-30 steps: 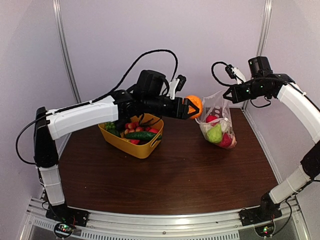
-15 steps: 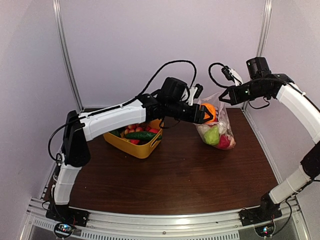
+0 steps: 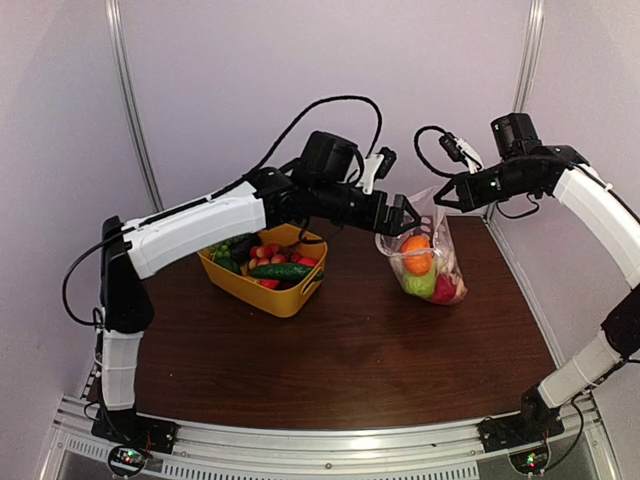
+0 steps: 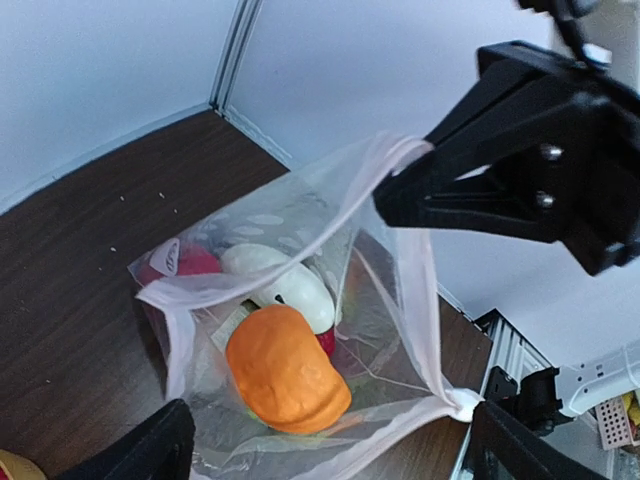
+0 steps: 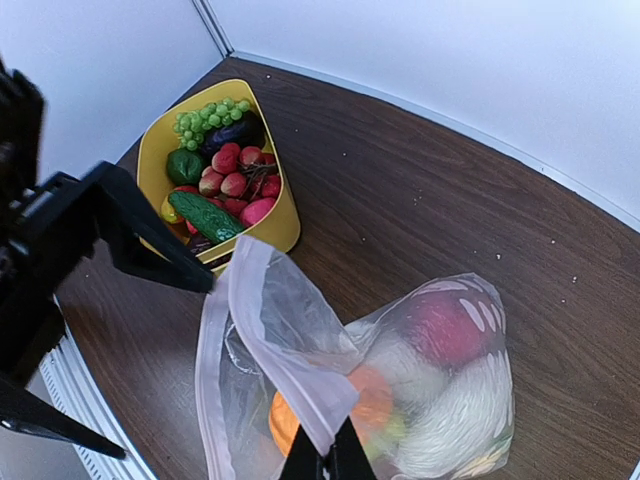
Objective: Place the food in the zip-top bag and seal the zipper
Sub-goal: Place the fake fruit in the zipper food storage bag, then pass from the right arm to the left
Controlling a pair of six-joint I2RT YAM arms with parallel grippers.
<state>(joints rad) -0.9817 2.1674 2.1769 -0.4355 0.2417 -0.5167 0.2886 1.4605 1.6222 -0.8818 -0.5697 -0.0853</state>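
The zip-top bag (image 3: 428, 268) hangs open at the back right of the table, its bottom resting on the wood. My right gripper (image 3: 438, 199) is shut on its upper rim, pinching the film (image 5: 325, 462). The pale pinkish zipper (image 4: 424, 290) runs round the mouth. An orange piece of food (image 4: 287, 368) lies loose inside on top of a white piece (image 4: 285, 285) and a red one (image 4: 190, 262). My left gripper (image 3: 408, 215) is open just above the mouth, its fingers (image 4: 150, 450) wide apart and holding nothing.
A yellow tub (image 3: 272, 297) stands left of the bag with more food in it: a dark green cucumber (image 5: 203, 215), green grapes (image 5: 210, 115) and red pieces. White walls with metal posts close in the back and sides.
My left gripper carried the orange piece over the bag's mouth, opened, and the piece dropped inside. The arm then drew back a little to the left. The right gripper kept its hold.
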